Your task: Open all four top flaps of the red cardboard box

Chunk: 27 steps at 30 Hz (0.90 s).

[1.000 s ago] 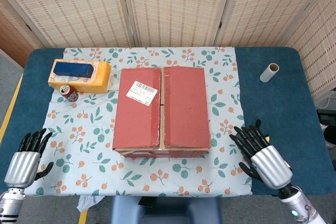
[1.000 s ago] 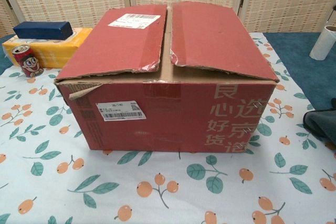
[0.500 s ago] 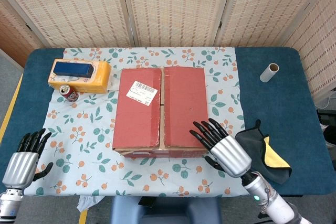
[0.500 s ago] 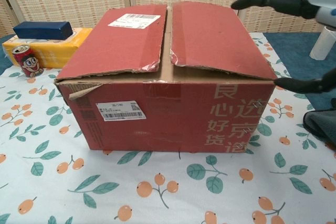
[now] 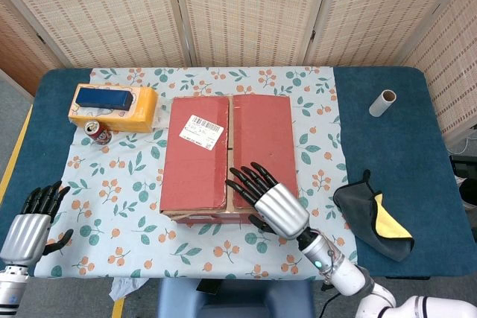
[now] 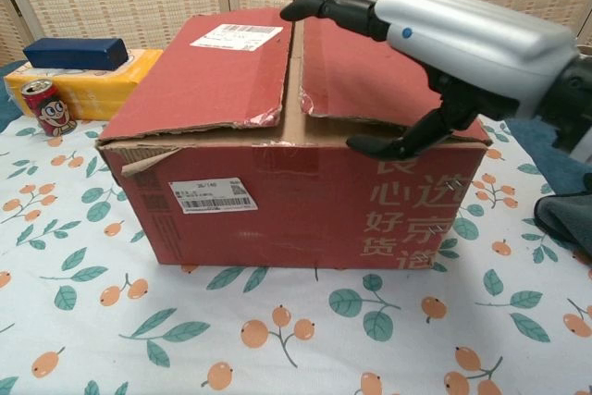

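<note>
The red cardboard box (image 5: 227,154) (image 6: 277,164) stands mid-table with its two top flaps lying closed and a narrow gap between them. My right hand (image 5: 270,202) (image 6: 444,39) hovers above the near end of the right flap (image 6: 370,62), its fingers spread and stretched toward the centre gap and its thumb down by the front edge. It holds nothing. My left hand (image 5: 30,221) sits low at the table's near left corner, fingers apart and empty, well away from the box.
A yellow box with a blue block on top (image 5: 113,103) (image 6: 74,71) and a red can (image 5: 97,132) (image 6: 48,106) lie left of the box. A black and yellow cloth (image 5: 375,217) lies at right. A cardboard tube (image 5: 383,102) stands far right.
My right hand has swept left from the table's right side to above the box's near edge, uncovering the black and yellow cloth. The left hand has barely shifted.
</note>
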Motion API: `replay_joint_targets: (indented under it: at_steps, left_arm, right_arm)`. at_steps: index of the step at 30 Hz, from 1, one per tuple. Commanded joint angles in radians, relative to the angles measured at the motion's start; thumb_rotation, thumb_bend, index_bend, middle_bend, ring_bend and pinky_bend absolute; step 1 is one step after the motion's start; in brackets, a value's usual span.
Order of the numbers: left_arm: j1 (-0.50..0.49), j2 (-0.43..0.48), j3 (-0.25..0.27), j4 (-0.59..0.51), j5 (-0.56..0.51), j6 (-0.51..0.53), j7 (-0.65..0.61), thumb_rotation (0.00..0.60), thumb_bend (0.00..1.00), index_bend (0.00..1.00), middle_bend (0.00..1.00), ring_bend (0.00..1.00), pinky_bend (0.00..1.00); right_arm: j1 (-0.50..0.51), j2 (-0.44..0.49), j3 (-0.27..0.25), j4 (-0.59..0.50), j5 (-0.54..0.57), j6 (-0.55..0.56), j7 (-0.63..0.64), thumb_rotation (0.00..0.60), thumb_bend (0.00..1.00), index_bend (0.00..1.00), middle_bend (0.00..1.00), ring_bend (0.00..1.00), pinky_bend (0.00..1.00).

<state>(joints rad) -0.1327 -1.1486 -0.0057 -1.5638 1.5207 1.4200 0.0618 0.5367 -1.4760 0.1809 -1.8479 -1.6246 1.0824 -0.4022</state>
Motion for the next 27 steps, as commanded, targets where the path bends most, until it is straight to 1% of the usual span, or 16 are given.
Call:
replay_joint_targets:
  at_steps: [1, 9, 13, 16, 22, 27]
  left_arm:
    - [0.003, 0.009, 0.001, -0.002, 0.004, 0.006, -0.017, 0.6, 0.36, 0.0, 0.0, 0.0, 0.0]
    - [0.016, 0.028, 0.002, -0.004, 0.018, 0.035, -0.065, 0.6, 0.36, 0.0, 0.0, 0.0, 0.0]
    - [0.019, 0.035, 0.005, -0.003, 0.028, 0.044, -0.084, 0.6, 0.36, 0.0, 0.0, 0.0, 0.0]
    - [0.023, 0.039, 0.004, -0.002, 0.03, 0.053, -0.094, 0.6, 0.36, 0.0, 0.0, 0.0, 0.0]
    - [0.023, 0.039, 0.001, -0.001, 0.023, 0.049, -0.095, 0.6, 0.36, 0.0, 0.0, 0.0, 0.0]
    - [0.022, 0.033, -0.001, -0.004, 0.016, 0.043, -0.07, 0.6, 0.36, 0.0, 0.0, 0.0, 0.0]
  right_arm:
    - [0.031, -0.04, 0.015, 0.036, 0.025, -0.017, -0.022, 0.6, 0.36, 0.0, 0.0, 0.0, 0.0]
    - [0.093, -0.125, 0.05, 0.13, 0.049, -0.015, -0.101, 0.6, 0.36, 0.0, 0.0, 0.0, 0.0]
    - [0.114, -0.158, 0.06, 0.165, 0.056, -0.001, -0.101, 0.6, 0.36, 0.0, 0.0, 0.0, 0.0]
    - [0.118, -0.163, 0.064, 0.173, 0.053, 0.021, -0.09, 0.6, 0.36, 0.0, 0.0, 0.0, 0.0]
    - [0.085, -0.11, 0.059, 0.131, -0.005, 0.129, -0.074, 0.6, 0.36, 0.0, 0.0, 0.0, 0.0]
    - [0.013, -0.01, 0.05, 0.052, -0.035, 0.245, -0.079, 0.6, 0.36, 0.0, 0.0, 0.0, 0.0]
